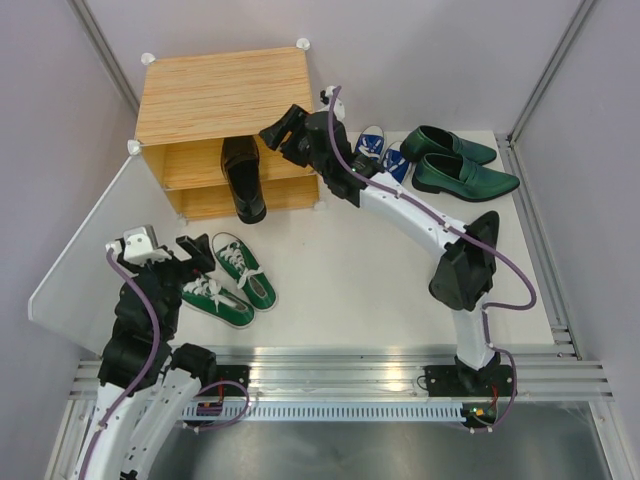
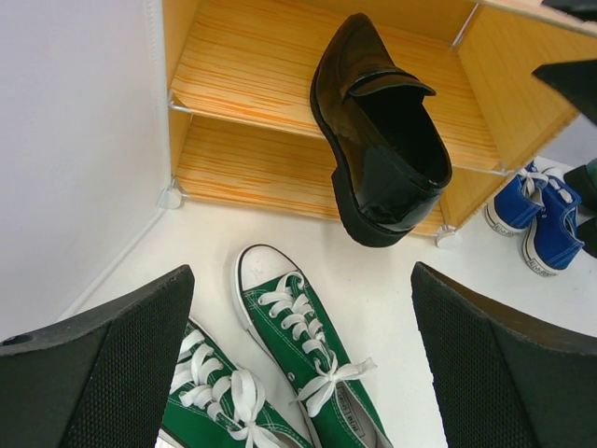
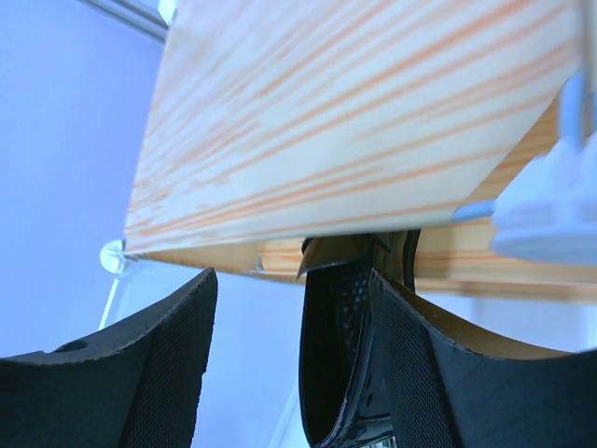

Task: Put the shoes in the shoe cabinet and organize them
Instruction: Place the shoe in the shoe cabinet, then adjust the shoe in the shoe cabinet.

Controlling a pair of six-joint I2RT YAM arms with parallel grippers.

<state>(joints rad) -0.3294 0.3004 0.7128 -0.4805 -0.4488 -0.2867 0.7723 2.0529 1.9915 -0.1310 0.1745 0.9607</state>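
**Shoe cabinet and footwear: one loafer shelved**

Boxy light wood-grain shoe cabinet (image 1: 220,95), streaked veneer, white round corner connectors. Its frosted white door panel (image 1: 85,270) stood open to the left. One shiny black loafer (image 1: 243,178), chunky-soled, lay on the upper shelf, heel overhanging the front edge. Right gripper (image 1: 283,125) hung just beside it, mesh-textured fingers apart. Left gripper (image 2: 300,280) gaped wide above the green canvas sneakers with white laces (image 1: 228,283) on the white table (image 1: 380,285). Blue lace-up sneakers (image 1: 382,150) and glossy dark-green pointed loafers (image 1: 460,165) sat right of the cabinet.
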